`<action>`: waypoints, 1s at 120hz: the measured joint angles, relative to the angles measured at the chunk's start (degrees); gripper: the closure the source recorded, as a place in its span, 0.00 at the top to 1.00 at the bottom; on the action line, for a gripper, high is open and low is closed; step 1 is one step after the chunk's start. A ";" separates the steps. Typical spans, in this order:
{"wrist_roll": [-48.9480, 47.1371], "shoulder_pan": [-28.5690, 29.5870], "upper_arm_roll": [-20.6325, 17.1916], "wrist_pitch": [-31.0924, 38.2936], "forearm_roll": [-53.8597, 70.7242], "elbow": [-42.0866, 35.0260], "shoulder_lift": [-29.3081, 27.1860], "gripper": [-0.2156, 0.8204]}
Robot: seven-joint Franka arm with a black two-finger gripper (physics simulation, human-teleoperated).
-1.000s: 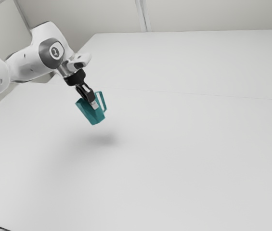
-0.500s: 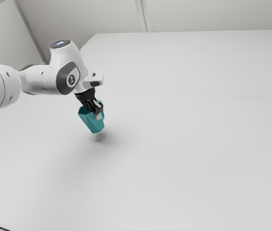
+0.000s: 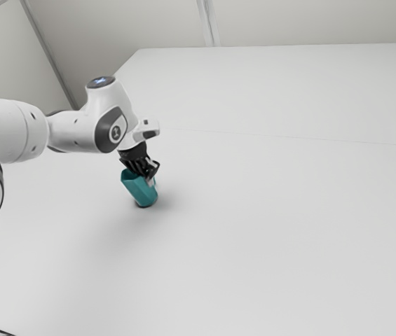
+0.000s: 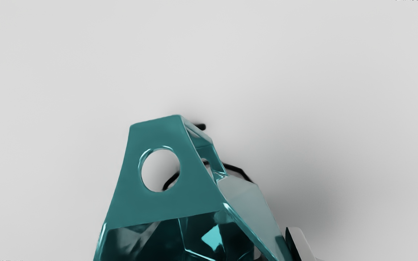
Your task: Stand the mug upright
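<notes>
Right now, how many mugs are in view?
1: the teal, faceted mug, held tilted in the black two-finger gripper, its mouth leaning toward the exterior view's left. The white robot arm could be hiding another.

mug (image 4: 162, 206) cropped in wrist view, arm (image 3: 75, 131) in exterior

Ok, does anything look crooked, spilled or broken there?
The teal mug is askew: it leans in the grip of the claw, its open end tipped toward the exterior view's left, rather than standing upright. I see no spill or breakage.
</notes>
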 joint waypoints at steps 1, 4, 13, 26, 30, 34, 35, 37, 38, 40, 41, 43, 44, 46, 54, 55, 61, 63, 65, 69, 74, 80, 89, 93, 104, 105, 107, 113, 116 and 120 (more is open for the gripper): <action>-0.11 0.00 0.00 0.02 0.00 0.00 0.03 0.04; -0.42 -0.01 0.00 0.06 -0.03 0.01 0.11 0.06; -0.94 0.02 -0.03 0.10 -0.49 0.08 0.20 0.19; -1.50 0.01 -0.07 0.12 -0.92 0.16 0.06 0.42; -1.65 -0.01 -0.07 0.12 -0.99 0.17 -0.15 0.47; -1.78 -0.03 -0.06 0.09 -1.04 0.17 -0.50 0.52; -1.82 -0.04 -0.05 0.07 -1.05 0.18 -0.62 0.53; -1.88 -0.03 -0.04 0.02 -1.06 0.18 -0.88 0.55; -1.91 -0.02 -0.04 -0.01 -1.07 0.18 -1.01 0.56; -1.97 -0.01 -0.03 -0.07 -1.07 0.19 -1.28 0.58; -2.00 -0.01 -0.03 -0.10 -1.07 0.19 -1.46 0.59; -2.05 0.01 -0.03 -0.17 -1.07 0.19 -1.78 0.60; -2.08 0.01 -0.03 -0.22 -1.07 0.19 -1.94 0.61; -2.13 0.01 -0.03 -0.40 -1.07 0.21 -2.31 0.62; -2.33 -0.03 -0.01 -1.41 -1.08 0.31 -4.28 0.67; -2.35 -0.04 -0.01 -1.58 -1.08 0.34 -4.53 0.67; -2.49 -0.02 -0.01 -2.83 -1.09 0.52 -6.24 0.70; -2.53 -0.01 -0.01 -3.31 -1.09 0.58 -6.76 0.70; -2.57 0.01 -0.01 -3.82 -1.10 0.70 -7.28 0.71; -2.64 0.07 0.00 -4.97 -1.10 1.16 -8.05 0.72; -2.74 0.23 0.04 -6.85 -1.10 2.62 -8.56 0.74; -2.84 0.58 0.06 -9.56 -1.05 4.88 -8.83 0.75; -2.95 0.95 0.11 -13.96 -0.61 8.87 -8.97 0.76; -2.89 1.01 0.14 -15.62 -0.45 10.30 -9.06 0.77; -2.62 1.02 0.21 -19.95 -0.20 12.71 -10.91 0.77; -2.60 1.01 0.21 -20.35 -0.18 12.88 -11.16 0.78; -2.55 1.02 0.22 -21.12 -0.15 13.19 -11.58 0.78; -2.42 1.05 0.25 -23.64 0.12 14.45 -12.47 0.78; -2.35 1.08 0.24 -24.84 0.47 15.02 -12.84 0.78; -2.27 1.12 0.21 -26.28 0.89 15.54 -13.43 0.78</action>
